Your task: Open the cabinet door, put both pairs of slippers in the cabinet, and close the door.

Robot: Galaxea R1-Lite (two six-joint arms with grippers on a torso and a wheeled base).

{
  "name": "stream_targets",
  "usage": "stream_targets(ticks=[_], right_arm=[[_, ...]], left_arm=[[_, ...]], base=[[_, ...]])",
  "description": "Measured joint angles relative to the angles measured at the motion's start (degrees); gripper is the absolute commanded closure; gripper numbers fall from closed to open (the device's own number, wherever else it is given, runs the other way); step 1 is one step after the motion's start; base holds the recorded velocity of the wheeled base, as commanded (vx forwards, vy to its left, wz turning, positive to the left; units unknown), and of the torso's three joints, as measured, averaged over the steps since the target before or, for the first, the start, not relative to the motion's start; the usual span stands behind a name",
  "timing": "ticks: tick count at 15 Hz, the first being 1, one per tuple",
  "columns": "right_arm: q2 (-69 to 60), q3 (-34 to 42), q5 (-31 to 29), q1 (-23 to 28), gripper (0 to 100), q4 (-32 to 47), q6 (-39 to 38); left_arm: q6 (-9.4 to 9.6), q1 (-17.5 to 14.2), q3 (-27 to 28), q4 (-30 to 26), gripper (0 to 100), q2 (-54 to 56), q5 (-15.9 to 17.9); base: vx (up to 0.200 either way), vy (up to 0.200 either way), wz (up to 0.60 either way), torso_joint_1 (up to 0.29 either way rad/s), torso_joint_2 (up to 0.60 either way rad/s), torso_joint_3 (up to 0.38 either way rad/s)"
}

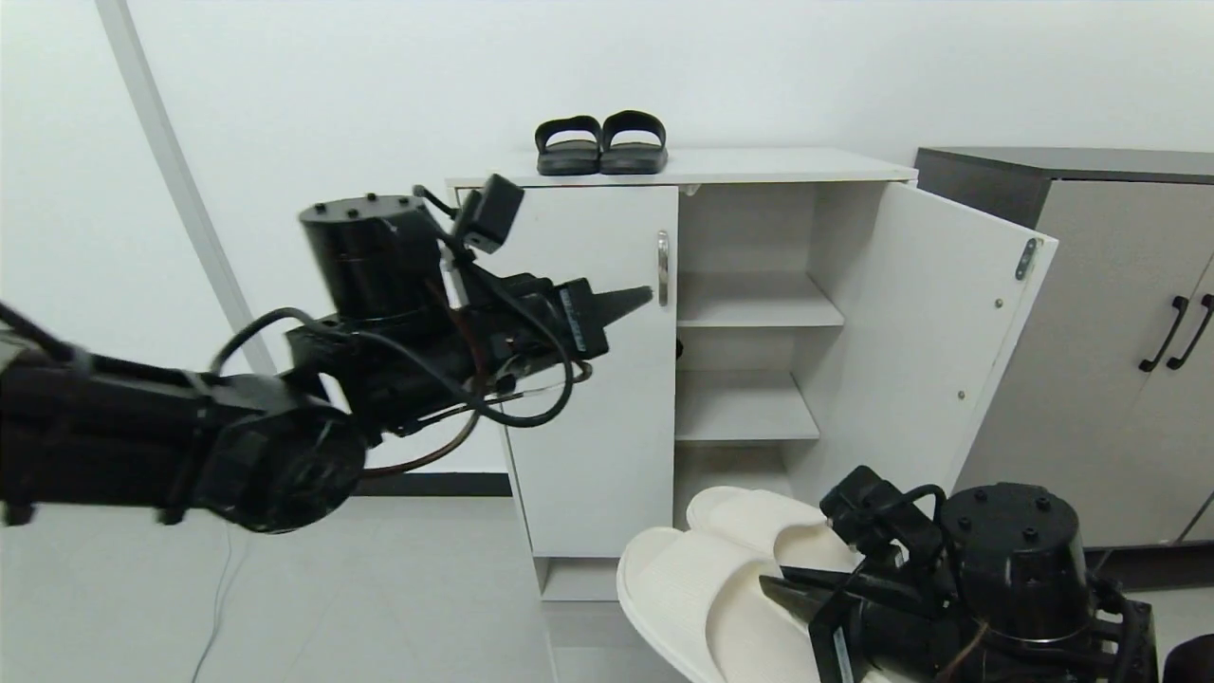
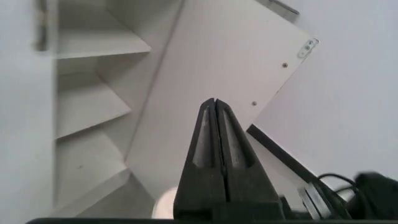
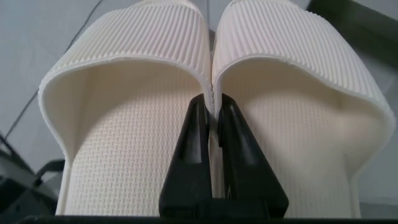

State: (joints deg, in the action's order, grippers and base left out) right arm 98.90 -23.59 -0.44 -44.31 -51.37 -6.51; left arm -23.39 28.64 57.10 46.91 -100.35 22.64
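A white cabinet [image 1: 607, 398] stands ahead with its right door [image 1: 934, 332] swung open, showing bare shelves [image 1: 749, 304]; its left door is closed. A black pair of slippers [image 1: 600, 144] rests on the cabinet top. My right gripper [image 1: 782, 593] is low, in front of the open compartment, shut on the inner edges of a white pair of slippers [image 1: 721, 579], pinching the two straps together [image 3: 211, 93]. My left gripper [image 1: 640, 296] is raised, shut and holding nothing, its tip near the left door's handle [image 1: 663, 268]. The left wrist view shows its closed fingers [image 2: 214, 143] against the open door [image 2: 205, 68].
A grey cabinet [image 1: 1100, 341] with dark handles stands to the right of the white one, close behind the open door. Pale tiled floor [image 1: 379, 598] lies to the left. A white wall is behind.
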Motion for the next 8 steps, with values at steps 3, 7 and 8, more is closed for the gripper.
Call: stream_targets(ticks=[3,7,8], right_arm=[[2.0,-4.0,-5.2,0.4,100,0.1,-4.8],[5.9,-11.3,-14.9,1.4,100,0.3,-7.9],[6.9,-12.8,-17.2,1.6,100,0.5,-8.2]], left_arm=[[0.24,-5.2,-10.8,-0.7,100,12.2,-1.7],[4.35,-14.2,-23.8,-10.8,100,30.5,-7.0],[5.83,-16.6,-26.1,-14.9,100,35.5,-9.4]], base=[[0.0,0.0,0.0,0.0,0.0,0.0],[0.0,0.0,0.0,0.0,0.0,0.0],[0.0,0.0,0.0,0.0,0.0,0.0]])
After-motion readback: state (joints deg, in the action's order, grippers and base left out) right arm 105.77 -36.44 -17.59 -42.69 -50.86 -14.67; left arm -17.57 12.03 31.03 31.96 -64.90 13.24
